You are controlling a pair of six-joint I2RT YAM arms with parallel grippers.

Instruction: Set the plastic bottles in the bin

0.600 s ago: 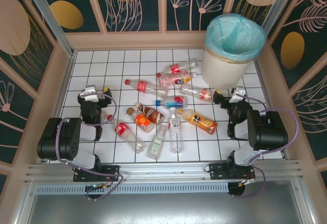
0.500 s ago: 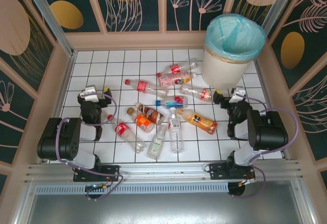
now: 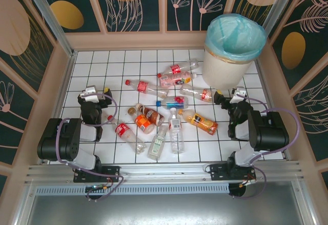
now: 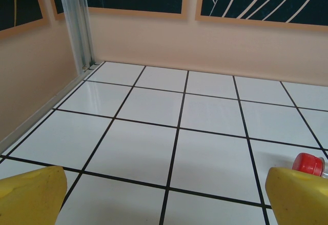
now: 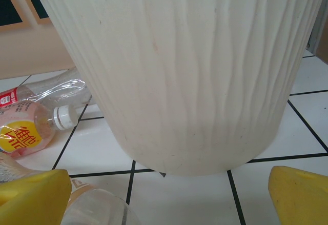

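- Looking down from above, a white tiled surface (image 3: 92,66) carries about a dozen plastic bottles (image 3: 176,127), all lying flat in a loose heap at its middle.
- The bin (image 3: 223,71), tall, round and cream-white with a light teal liner folded over its rim, stands upright in the far right corner.
- The left tool (image 3: 97,89) sits on the left side, with its fingers spread wide apart and nothing between them.
- The heap lies to the right of the left tool. A clear bottle with a red label (image 3: 123,131) is closest, lying beside the left arm, nearer the camera than the tool.
- From the left wrist, the left tool (image 4: 166,197) shows two yellow fingertips (image 4: 31,194) at the bottom corners, with bare tile between them.
- A red bottle cap (image 4: 307,163) peeks out just behind the right-hand fingertip. Whether it touches is unclear.
- The right tool (image 3: 228,96) sits on the right side, just in front of the bin's base, its fingers likewise spread apart and holding nothing.
- A clear crushed bottle with a red label (image 3: 200,94) lies just to the left of the right tool, and an orange bottle (image 3: 201,122) lies near it.
- From the right wrist, the right tool (image 5: 166,197) faces the bin's ribbed wall (image 5: 179,71), which rises close ahead.
- A pink bottle with a white cap (image 5: 23,133) lies to the left of the bin, close to its wall.
- A clear bottle (image 5: 97,209) lies on the tiles below and beyond the left finger.
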